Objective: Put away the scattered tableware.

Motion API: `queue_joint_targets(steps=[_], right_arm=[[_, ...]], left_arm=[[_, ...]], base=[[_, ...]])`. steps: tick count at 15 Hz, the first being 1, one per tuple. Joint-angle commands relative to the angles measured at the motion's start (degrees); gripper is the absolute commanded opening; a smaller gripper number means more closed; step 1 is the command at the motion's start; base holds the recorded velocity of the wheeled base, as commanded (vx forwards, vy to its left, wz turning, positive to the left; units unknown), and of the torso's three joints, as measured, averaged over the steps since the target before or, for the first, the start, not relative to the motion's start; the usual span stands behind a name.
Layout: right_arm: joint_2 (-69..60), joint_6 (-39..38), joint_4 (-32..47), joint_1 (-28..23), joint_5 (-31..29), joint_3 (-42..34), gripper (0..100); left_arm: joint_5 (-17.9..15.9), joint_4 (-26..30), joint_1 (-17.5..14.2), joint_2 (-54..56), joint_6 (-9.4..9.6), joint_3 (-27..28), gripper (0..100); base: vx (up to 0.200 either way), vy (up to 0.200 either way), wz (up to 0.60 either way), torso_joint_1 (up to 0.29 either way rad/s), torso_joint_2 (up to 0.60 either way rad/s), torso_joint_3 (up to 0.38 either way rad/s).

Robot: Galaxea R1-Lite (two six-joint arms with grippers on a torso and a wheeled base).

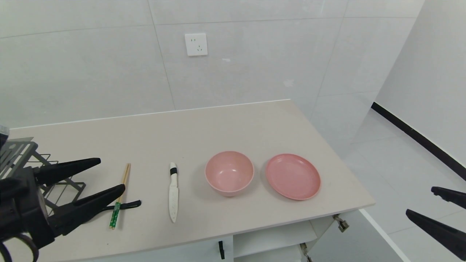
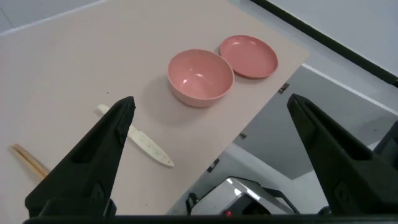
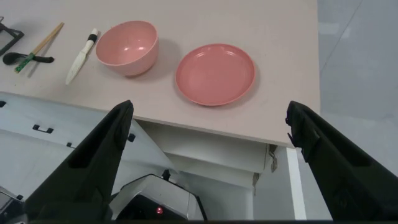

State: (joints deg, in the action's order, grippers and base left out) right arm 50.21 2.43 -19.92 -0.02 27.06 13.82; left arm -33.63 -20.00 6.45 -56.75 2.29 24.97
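– Pink bowl (image 1: 229,173) and pink plate (image 1: 293,176) sit side by side, lower centre of the head view, near the front edge of the surface (image 1: 218,123). White knife (image 1: 173,191) is left of the bowl. Chopsticks (image 1: 120,194) are further left, with a black spoon (image 1: 128,205) crossing them. Which lies on top, can't tell.
– Anything put away?
– Not by the look of it. All five lie loose. Wire rack (image 1: 22,153) at the far left edge is perhaps the destination; that's a guess.
– Hands?
– Left hand (image 1: 111,173), lower left, released and wide open, empty, overlapping the chopsticks in the frame. Right hand (image 1: 420,200), lower right, out past the surface's edge, also open and empty.
– Step in hand?
– First pick, I'd judge. Left is nearest the chopsticks and spoon, right nearest the plate.
– Next move calls for?
– Coming down to the surface. The chopsticks are thin and flat with the spoon across them, so take one without dragging the other. The plate needs a rim grip.
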Motion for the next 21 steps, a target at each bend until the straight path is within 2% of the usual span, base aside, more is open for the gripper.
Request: queue_joint_targets(steps=[1,3,5,8,13,15,16,18,21], right_arm=[[2.52,0.12,-0.73,0.02,0.01,0.06,100],[6.74,0.21,-5.04,0.02,0.01,-0.46,100],[12.98,0.30,-12.16,0.11,0.10,-2.31,100],[23.26,0.39,-24.47,2.40,0.01,-6.44,100],[32.93,0.47,-33.25,3.89,-0.34,-6.53,100],[36.01,0.47,-35.19,3.98,-0.52,-6.35,100],[37.59,0.47,-35.45,4.33,-0.61,-6.00,100],[39.87,0.47,-35.98,5.30,-0.61,-5.39,100],[45.85,0.30,-40.64,6.53,-3.51,-4.77,100]], left_arm=[[-0.12,-0.30,0.41,-3.46,-0.18,0.17,100],[-0.12,-1.26,1.29,-6.09,-0.27,0.26,100],[-0.12,-5.22,2.52,-9.52,-0.71,-0.80,100],[-0.12,-11.46,4.98,-12.42,-0.89,-6.77,100],[-0.38,-16.65,5.86,-16.03,-0.89,-7.48,100],[-5.04,-20.16,5.77,-16.20,-0.89,-10.46,100],[-8.91,-22.53,5.50,-16.20,-0.97,-12.93,100],[-9.61,-25.79,5.42,-16.03,-0.89,-15.83,100],[-9.43,-31.59,5.06,-15.76,-1.68,-15.65,100]], base=[[0.000,0.000,0.00,0.000,0.00,0.000],[0.000,0.000,0.00,0.000,0.00,0.000],[0.000,0.000,0.00,0.000,0.00,0.000],[0.000,0.000,0.00,0.000,0.00,0.000],[0.000,0.000,0.00,0.000,0.00,0.000],[0.000,0.000,0.00,0.000,0.00,0.000],[0.000,0.000,0.00,0.000,0.00,0.000],[0.000,0.000,0.00,0.000,0.00,0.000],[0.000,0.000,0.00,0.000,0.00,0.000]])
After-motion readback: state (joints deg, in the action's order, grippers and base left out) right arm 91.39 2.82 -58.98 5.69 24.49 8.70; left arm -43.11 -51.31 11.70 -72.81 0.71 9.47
